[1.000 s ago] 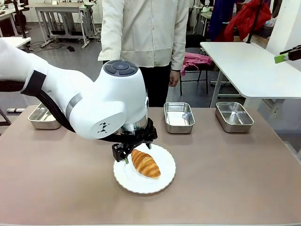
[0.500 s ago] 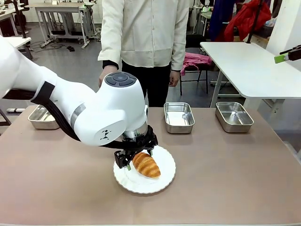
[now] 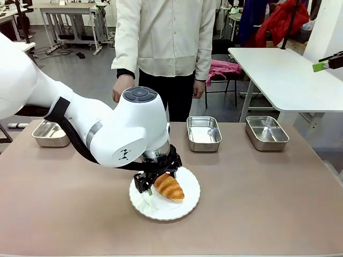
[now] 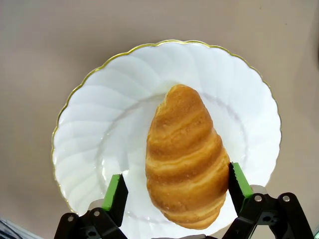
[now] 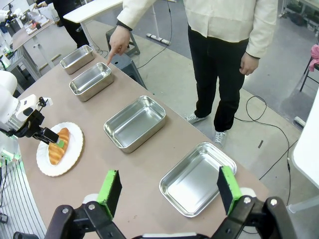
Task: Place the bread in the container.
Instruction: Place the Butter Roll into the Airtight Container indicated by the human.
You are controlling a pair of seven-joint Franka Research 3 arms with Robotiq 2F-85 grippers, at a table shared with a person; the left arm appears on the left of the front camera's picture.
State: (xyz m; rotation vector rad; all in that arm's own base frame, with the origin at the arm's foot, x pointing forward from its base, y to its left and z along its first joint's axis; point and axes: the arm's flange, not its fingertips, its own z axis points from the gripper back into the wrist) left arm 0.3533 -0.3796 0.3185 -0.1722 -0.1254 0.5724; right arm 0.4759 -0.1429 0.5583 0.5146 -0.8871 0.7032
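- Bread: croissant [image 3: 169,187] [image 4: 184,154] [image 5: 57,147] lies on the round white scalloped plate [image 3: 161,214] [image 4: 99,124] [image 5: 67,167], on the bench [image 3: 268,203] near its middle. It is not in any tray.
- Left end effector [image 3: 155,184] [image 4: 178,186] is down over the plate. Its jaws are wide and straddle the croissant's thick end.
- Left wrist view: one green pad [image 4: 239,181] sits right against the crust. The other pad [image 4: 117,191] stands off it, with bare plate showing between. The croissant is not clamped and rests flat on the plate.
- Right end effector [image 5: 168,191] hovers high over the bench end, jaws wide with nothing between them.
- Four steel trays stand in a row along the far edge, all well apart from the plate.
- Right wrist view, trays from near to far: nearest tray [image 5: 197,179] [image 3: 266,131], next tray [image 5: 134,122] [image 3: 203,133], third tray [image 5: 90,81], farthest tray [image 5: 77,59] [image 3: 51,134].
- A person stands at the far side. One hand [image 5: 118,42] [image 3: 122,85] has its index finger pointing down, just beyond the rim of the third tray.
- I cannot tell whether the finger touches that tray.
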